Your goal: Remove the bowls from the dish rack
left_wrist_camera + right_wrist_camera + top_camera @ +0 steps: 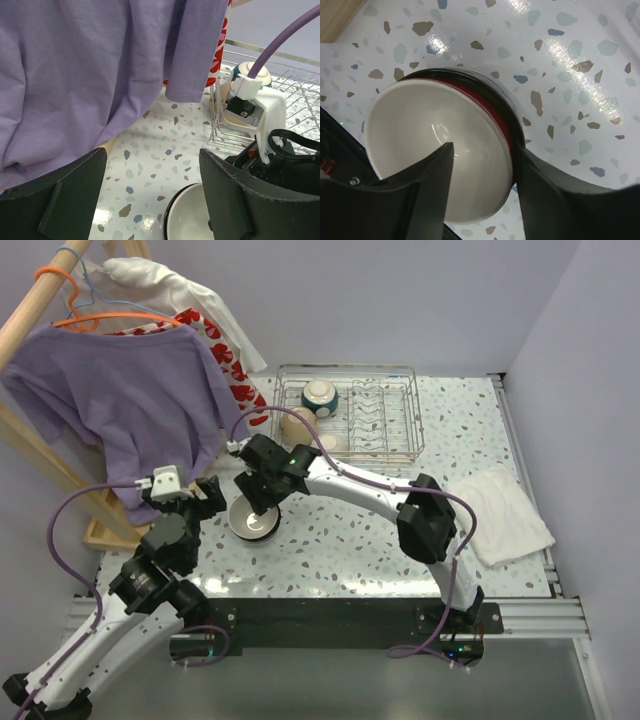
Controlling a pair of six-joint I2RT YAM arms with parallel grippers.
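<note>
Right claw (pixel 482 165) opening astride dark red bowl's (pixel 440 155) rim; left claw (pixel 152 192) apart, w/o load.

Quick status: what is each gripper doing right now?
Left gripper: open, holding nothing.
Right gripper: opening astride the rim of the dark red, white-inside ceramic bowl.

Speckled terrazzo table (pixel 340 550), lilac walls (pixel 400 300)

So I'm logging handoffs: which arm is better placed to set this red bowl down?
Right. The right gripper already straddles the dark red bowl's rim, low over the table. The left gripper is open, holding nothing.
</note>
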